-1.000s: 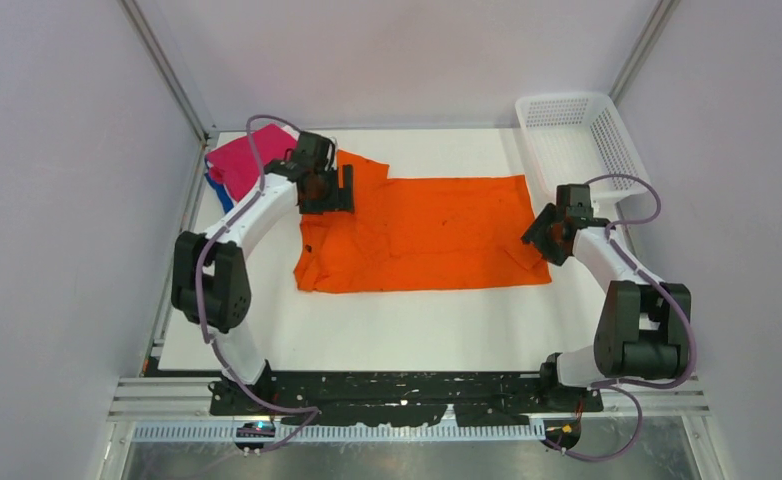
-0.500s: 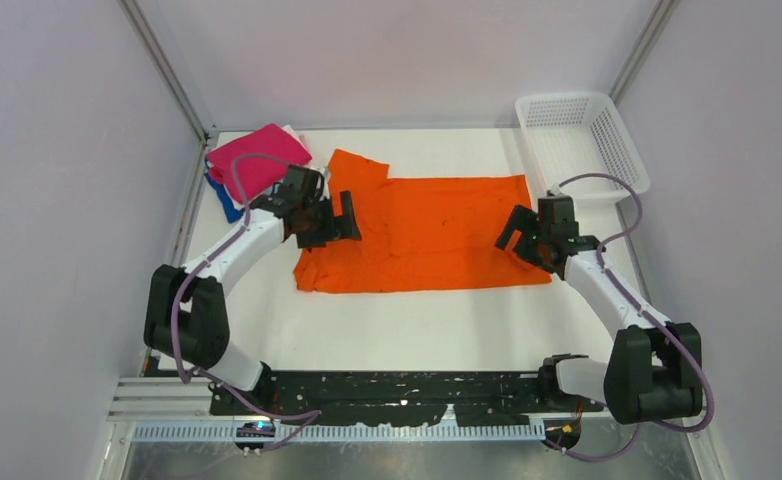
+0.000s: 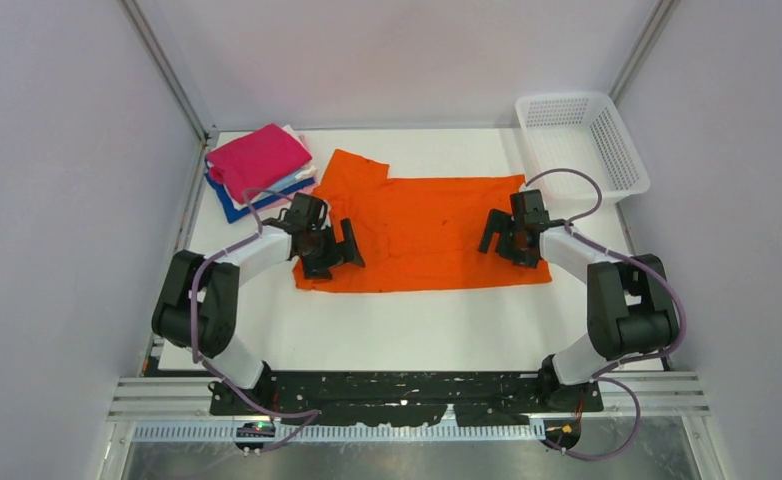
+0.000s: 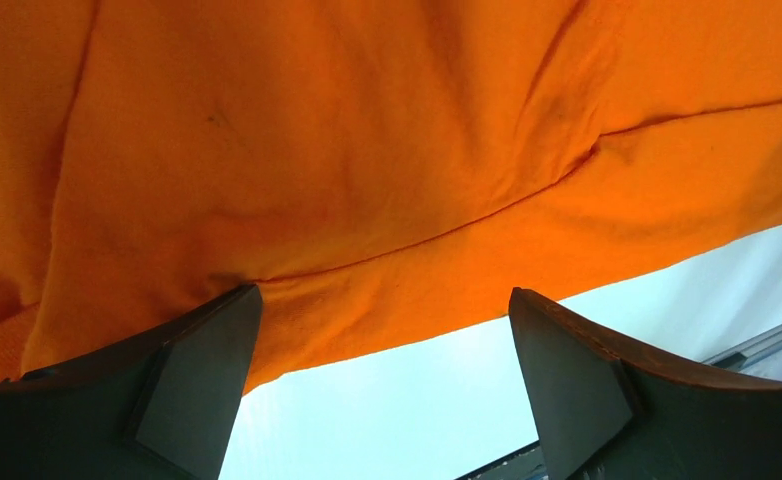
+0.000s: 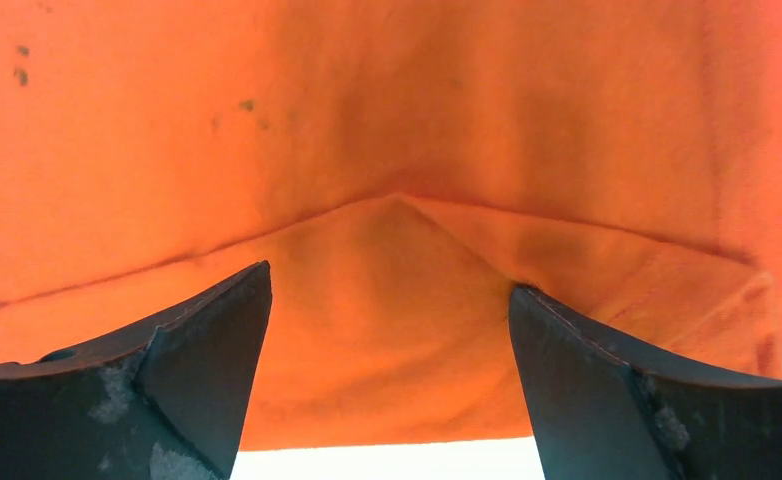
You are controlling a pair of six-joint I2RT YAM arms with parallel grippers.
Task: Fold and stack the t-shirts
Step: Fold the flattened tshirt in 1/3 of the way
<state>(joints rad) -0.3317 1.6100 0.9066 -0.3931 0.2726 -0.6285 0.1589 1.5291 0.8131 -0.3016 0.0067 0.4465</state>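
Observation:
A bright orange t-shirt (image 3: pixel 422 225) lies spread across the middle of the white table, one sleeve pointing to the back left. My left gripper (image 3: pixel 335 250) is open and low over the shirt's near left part; in the left wrist view (image 4: pixel 382 330) its fingers straddle the shirt's hem (image 4: pixel 447 290). My right gripper (image 3: pixel 502 240) is open and low over the shirt's near right part; in the right wrist view (image 5: pixel 387 300) a folded flap of orange cloth (image 5: pixel 397 270) lies between its fingers. A stack of folded t-shirts (image 3: pixel 257 165), magenta on top, sits at the back left.
A white plastic mesh basket (image 3: pixel 579 140) stands at the back right corner. Bare white table top (image 3: pixel 417 325) runs between the shirt and the arms' bases. Grey walls enclose the table on three sides.
The left arm has swung toward the near side and the right arm toward the middle, and both have come down onto the shirt. The left gripper left the shirt's back left part; the right gripper came in from beyond the right edge.

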